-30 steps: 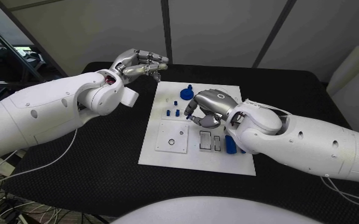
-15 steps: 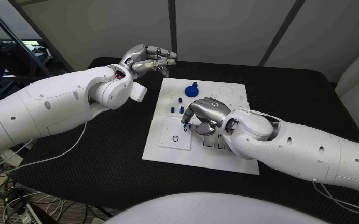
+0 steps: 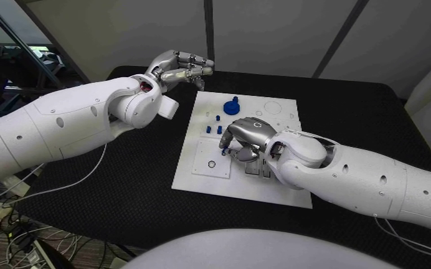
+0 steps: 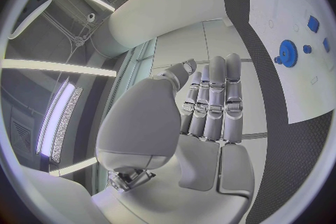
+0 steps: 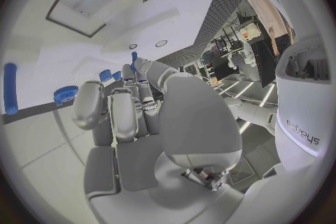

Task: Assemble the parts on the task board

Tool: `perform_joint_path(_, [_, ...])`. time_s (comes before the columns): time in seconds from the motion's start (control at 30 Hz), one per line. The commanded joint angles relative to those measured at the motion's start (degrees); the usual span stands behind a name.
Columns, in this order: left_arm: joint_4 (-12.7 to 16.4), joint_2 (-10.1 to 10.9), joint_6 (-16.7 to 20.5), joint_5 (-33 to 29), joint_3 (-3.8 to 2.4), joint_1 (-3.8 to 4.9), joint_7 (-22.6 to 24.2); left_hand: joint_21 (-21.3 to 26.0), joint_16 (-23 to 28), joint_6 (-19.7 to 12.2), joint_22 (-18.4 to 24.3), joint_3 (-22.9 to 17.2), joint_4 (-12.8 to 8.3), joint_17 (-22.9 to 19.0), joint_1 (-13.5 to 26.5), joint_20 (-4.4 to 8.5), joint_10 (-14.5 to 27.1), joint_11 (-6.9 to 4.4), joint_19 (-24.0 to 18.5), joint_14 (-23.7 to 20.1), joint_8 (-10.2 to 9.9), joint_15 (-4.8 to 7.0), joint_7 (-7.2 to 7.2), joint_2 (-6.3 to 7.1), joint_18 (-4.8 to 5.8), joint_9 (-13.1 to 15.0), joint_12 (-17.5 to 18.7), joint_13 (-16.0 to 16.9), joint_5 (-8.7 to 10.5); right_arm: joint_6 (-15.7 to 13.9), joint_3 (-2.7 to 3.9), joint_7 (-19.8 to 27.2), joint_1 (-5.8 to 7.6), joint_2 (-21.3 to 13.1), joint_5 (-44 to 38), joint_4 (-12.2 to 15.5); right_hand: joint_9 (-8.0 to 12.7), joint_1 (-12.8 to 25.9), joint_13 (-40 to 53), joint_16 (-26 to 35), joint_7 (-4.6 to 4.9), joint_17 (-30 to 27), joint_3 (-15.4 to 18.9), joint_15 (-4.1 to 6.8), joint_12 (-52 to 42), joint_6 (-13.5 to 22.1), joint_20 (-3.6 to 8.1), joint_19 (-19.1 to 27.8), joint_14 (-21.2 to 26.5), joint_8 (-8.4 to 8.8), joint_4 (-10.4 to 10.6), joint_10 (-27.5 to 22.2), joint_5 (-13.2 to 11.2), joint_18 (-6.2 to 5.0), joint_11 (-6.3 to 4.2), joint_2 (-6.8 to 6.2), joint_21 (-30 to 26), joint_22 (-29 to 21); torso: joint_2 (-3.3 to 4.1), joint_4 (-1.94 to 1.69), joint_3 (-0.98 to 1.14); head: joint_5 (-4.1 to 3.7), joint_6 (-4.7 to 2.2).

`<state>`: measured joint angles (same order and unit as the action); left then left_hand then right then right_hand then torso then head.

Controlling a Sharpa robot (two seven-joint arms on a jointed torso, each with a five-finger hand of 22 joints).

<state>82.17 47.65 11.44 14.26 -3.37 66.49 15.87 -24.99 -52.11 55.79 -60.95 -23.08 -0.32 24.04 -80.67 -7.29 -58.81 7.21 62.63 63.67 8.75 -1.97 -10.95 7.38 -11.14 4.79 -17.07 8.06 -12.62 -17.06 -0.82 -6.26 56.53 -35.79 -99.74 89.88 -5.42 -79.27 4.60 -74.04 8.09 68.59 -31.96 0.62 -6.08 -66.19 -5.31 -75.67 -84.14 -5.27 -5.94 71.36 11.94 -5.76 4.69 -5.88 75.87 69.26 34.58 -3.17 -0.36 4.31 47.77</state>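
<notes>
— While that right robot hand [image 3: 244,138] is hunched down over the middle of the task board [image 3: 269,191], I can't make out what its fingertips are doing. Is it pinching something?

— Hard to say. Its fingers curl down among the small blue pegs [image 3: 215,129], and one blue piece [image 5: 134,60] sits right at a fingertip. Whether it's actually held, I cannot tell.

— If it isn't gripped squarely, I'd expect the peg to tip or skid across the board rather than seat.

— The knuckles also sit close to the standing pegs. A sideways drift could knock them over, or nudge the blue gear [image 3: 232,107] just beyond.

— And the left robot hand [image 3: 182,72]?

— Raised above the worktop [image 3: 359,107] off the board's far corner, fingers pressed together, nothing in them. Nothing steadies the board, so a hard push might slide it.
</notes>
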Motion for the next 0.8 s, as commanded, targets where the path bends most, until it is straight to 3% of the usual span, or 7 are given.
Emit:
perform_joint_path(0.03, [0.0,0.0,-0.2,-0.5,-0.01,0.08,0.2,0.4,0.3,0.1,0.1,0.2,0.1,-0.1,0.4,-0.24,0.1,-0.14,-0.2,0.1,0.1,-0.24,-0.29,0.02,0.77,-0.1,-0.2,0.0,-0.36,1.3,0.00,-0.3,0.04,0.1,-1.4,-0.1,0.0,0.2,0.1,-0.4,0.05,0.0,-0.2,0.21,0.0,-0.1,0.12,-0.3,-2.5,0.22,0.0,0.8,0.3,0.84,-0.76,0.36,0.3,0.0,-0.02,0.01,-0.01,-0.02,0.17])
perform_joint_path(0.8, [-0.2,0.0,-0.6,-0.5,-0.02,0.09,0.0,0.4,0.3,0.1,0.1,0.2,0.2,-0.1,0.5,-0.26,0.2,-0.13,-0.2,0.1,0.1,-0.25,-0.29,-0.04,0.76,-0.1,-0.3,0.0,-0.37,4.4,-0.10,-0.8,-0.17,0.8,-2.2,-0.9,-0.1,0.2,0.1,-0.4,0.07,0.0,-0.2,0.18,0.1,-0.1,0.09,-0.3,-2.5,0.23,0.1,0.9,0.2,0.85,-0.74,0.44,0.4,0.1,-0.01,0.00,-0.02,0.03,0.53])
